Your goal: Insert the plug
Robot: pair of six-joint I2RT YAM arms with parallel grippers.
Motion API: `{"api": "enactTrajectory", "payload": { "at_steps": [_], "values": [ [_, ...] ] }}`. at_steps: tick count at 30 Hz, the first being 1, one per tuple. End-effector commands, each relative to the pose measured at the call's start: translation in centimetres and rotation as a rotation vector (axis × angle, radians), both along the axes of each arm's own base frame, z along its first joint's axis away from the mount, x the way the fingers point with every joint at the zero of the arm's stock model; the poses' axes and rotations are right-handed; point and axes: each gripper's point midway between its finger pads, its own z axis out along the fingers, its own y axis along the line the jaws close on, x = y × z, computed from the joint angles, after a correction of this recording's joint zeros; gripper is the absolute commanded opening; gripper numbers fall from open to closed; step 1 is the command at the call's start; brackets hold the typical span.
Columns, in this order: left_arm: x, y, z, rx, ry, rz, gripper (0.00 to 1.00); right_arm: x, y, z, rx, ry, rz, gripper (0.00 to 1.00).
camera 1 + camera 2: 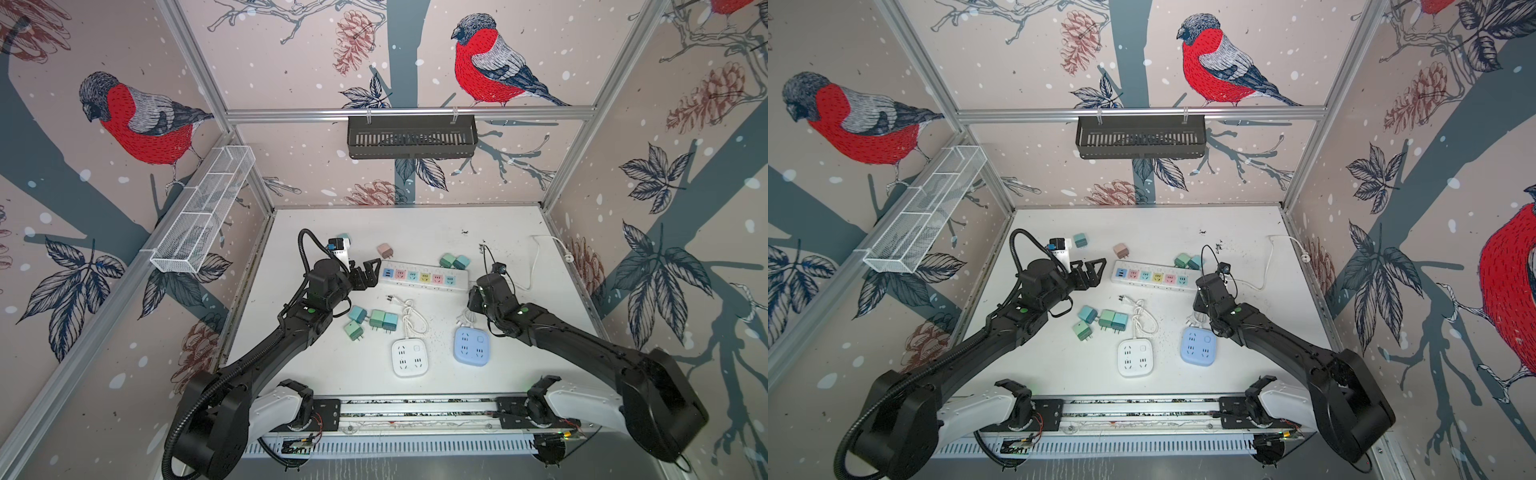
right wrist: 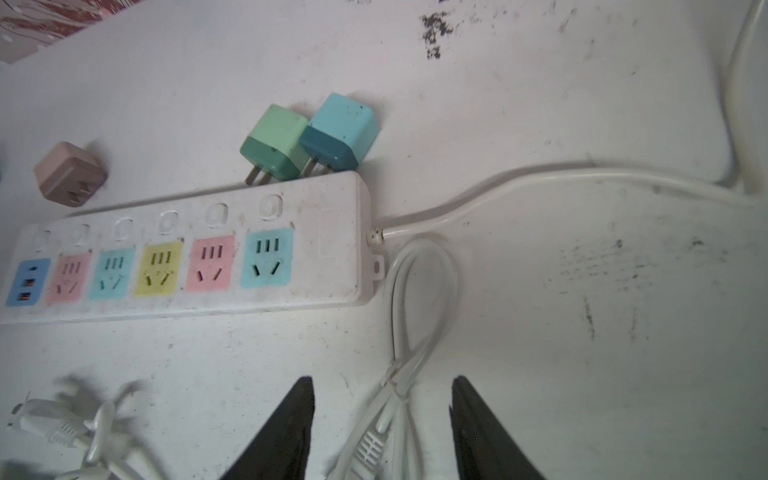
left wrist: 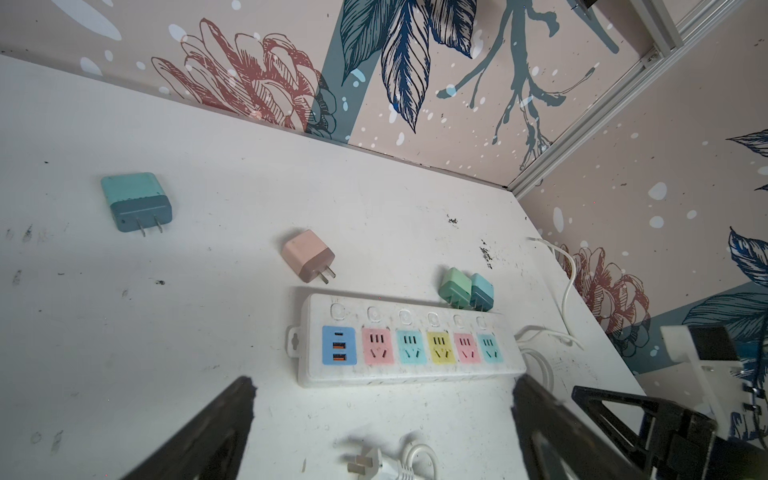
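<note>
White cable (image 2: pixel 397 370) between parted right pincer (image 2: pixel 382 380), seemingly untouched; left pincer (image 3: pixel 382 379) splayed, levelled toward power strip (image 3: pixel 411 345).

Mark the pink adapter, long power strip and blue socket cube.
pink adapter (image 3: pixel 302 250), left wrist view, top face
long power strip (image 2: pixel 328 243), right wrist view, bare end
blue socket cube (image 1: pixel 471 346), in a top view, centre

Two black arms on white shoulder housings (image 1: pixel 278 405).
The left arm (image 1: pixel 266 353) and right arm (image 1: pixel 582 338) are black, with bulky round base joints, and each bears a green dot (image 1: pixel 311 309) near the wrist. A ribbed black hose (image 1: pixel 300 249) runs along the left arm; thin black wires (image 1: pixel 485 253) loop at the right wrist. The left tool (image 3: pixel 382 384) and right tool (image 2: pixel 382 379) end in flat, tapering black fingers (image 2: pixel 286 436).
</note>
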Motion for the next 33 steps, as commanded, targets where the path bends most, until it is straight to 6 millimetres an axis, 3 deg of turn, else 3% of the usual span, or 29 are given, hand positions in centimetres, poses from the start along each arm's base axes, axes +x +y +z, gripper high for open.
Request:
{"api": "enactTrajectory", "payload": {
  "at_steps": [1, 5, 10, 15, 21, 27, 33],
  "values": [
    [-0.3, -0.3, 1.6, -0.026, -0.069, -0.024, 0.97, 0.1, -0.9, 1.8, 0.008, -0.065, -0.047, 0.63],
    [-1.2, -0.3, 2.5, -0.055, -0.125, -0.044, 0.97, 1.7, -0.9, 4.0, 0.034, -0.119, -0.064, 0.65],
    [-2.1, 0.1, 3.6, -0.079, -0.189, -0.044, 0.96, 5.0, -0.4, 5.0, 0.039, -0.071, -0.08, 0.62],
    [-2.6, 0.5, 3.9, -0.082, -0.22, -0.032, 0.96, 8.7, 0.6, 2.4, 0.052, 0.053, -0.066, 0.54],
    [-2.5, 0.6, 3.8, -0.071, -0.214, -0.029, 0.96, 12.1, 1.6, -1.0, 0.014, 0.142, -0.059, 0.54],
    [-2.5, 0.6, 4.1, -0.068, -0.216, -0.029, 0.97, 14.4, 1.6, -3.7, 0.014, 0.198, -0.055, 0.55],
    [-2.5, 0.4, 4.1, -0.072, -0.217, -0.036, 0.96, 15.1, 1.4, -5.6, 0.017, 0.229, -0.055, 0.56]
  ]
}}
